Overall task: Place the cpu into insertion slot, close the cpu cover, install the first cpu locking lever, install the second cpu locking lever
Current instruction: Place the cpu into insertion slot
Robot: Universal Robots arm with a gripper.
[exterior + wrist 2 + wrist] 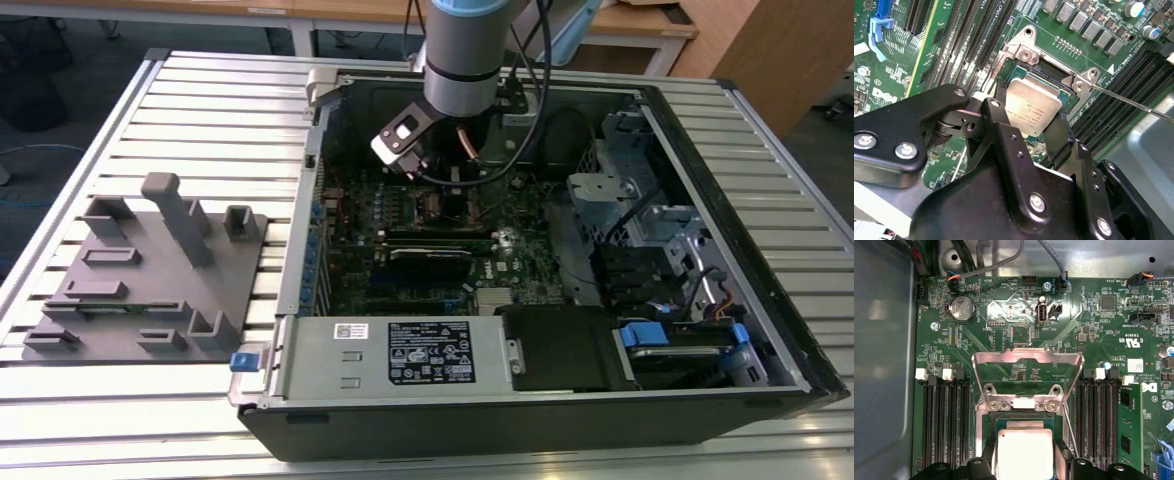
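The arm [461, 50] reaches down from above into the open computer case [747, 130], which lies on a slatted table [200, 110]. In the exterior view the gripper [447, 190] hangs low over the green motherboard [354, 250], towards the far end of the case from the labelled power supply [400, 352]. A grey moulded stand [147, 270] sits on the table at the exterior view's left, close beside the case.

In both wrist views the gripper [1032, 114] [1025, 462] is clamped on the cpu [1034, 100] [1024, 447]: a black finger [1000, 107] presses one edge of the silver chip and the other finger the opposite edge. The cpu is over the insertion slot [1054, 70], whose dark inside shows along one side past the chip; whether it is fully seated I cannot tell.

The cpu cover [1024, 358] is swung open, its frame raised clear of the slot, with the board visible through its cut-out. A thin wire lever [1134, 102] [1070, 422] sticks out from a corner of the slot, unlatched. Long black memory slots [946, 425] run on both sides of it
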